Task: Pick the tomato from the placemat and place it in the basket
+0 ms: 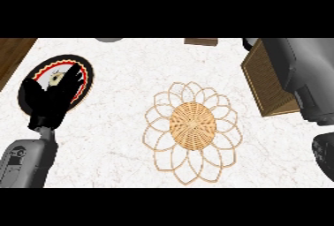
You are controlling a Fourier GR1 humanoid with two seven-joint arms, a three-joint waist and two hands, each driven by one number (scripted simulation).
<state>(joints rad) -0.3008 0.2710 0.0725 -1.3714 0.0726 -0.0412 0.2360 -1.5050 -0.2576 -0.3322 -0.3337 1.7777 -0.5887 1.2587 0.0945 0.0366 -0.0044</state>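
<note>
No tomato shows anywhere in the head view. The wicker placemat, a woven disc ringed by looping petals, lies at the middle of the counter with nothing visible on it. A brown woven basket stands at the right, largely covered by my grey right forearm. Only a black part of my right hand shows at the lower right edge, right of the placemat; what it holds is hidden. My left hand rests open at the left, fingers up.
A black round plate with a red and yellow rim lies under my left hand. A grey object and a small brown one sit at the far edge. Dark wood borders the white counter's upper left.
</note>
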